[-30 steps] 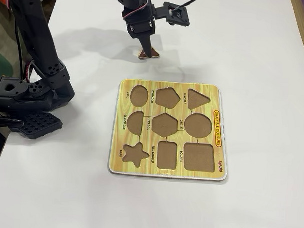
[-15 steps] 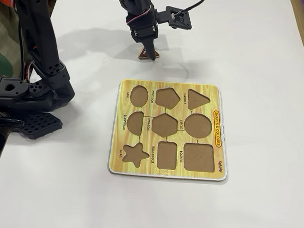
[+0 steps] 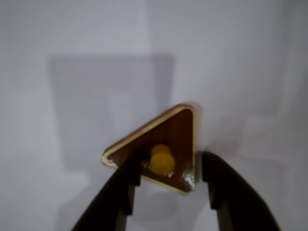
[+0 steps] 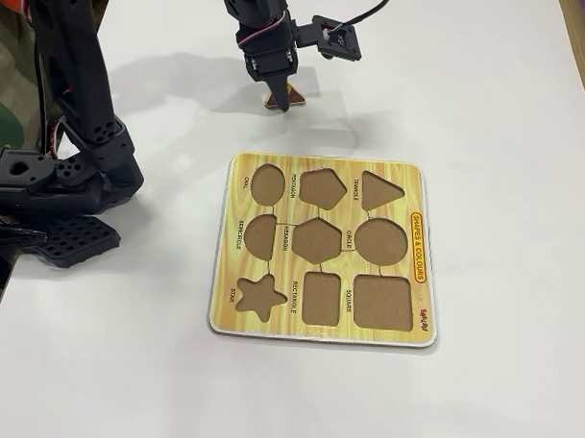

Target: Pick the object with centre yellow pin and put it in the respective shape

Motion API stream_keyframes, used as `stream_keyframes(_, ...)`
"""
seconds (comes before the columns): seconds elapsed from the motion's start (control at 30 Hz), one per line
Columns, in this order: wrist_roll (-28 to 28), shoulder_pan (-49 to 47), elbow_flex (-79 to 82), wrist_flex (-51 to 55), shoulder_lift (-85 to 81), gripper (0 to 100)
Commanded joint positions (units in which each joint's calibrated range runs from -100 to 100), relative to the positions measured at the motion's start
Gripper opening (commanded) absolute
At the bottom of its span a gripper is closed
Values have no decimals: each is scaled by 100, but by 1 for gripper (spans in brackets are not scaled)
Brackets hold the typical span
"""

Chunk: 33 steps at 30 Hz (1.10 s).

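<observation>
Jaws (image 3: 166,173) open astride yellow knob (image 3: 161,160) | triangle (image 3: 173,139) near corner hidden | grip: cannot tell

Claw (image 3: 166,174) fingers straddle yellow knob (image 3: 161,159) on brown triangle (image 3: 166,144), gaps visible.

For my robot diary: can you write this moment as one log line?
phase: grasping | gripper: open, straddling yellow knob | dark-brown wooden triangle: on white table | triangular recess in yellow puzzle board: empty
</observation>
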Motion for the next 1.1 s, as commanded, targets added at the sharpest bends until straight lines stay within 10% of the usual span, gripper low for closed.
stream_keyframes(0.0,25,32,-54,55,-279,15)
stream_keyframes(1.07,31,-114,-162,-31,-597,14)
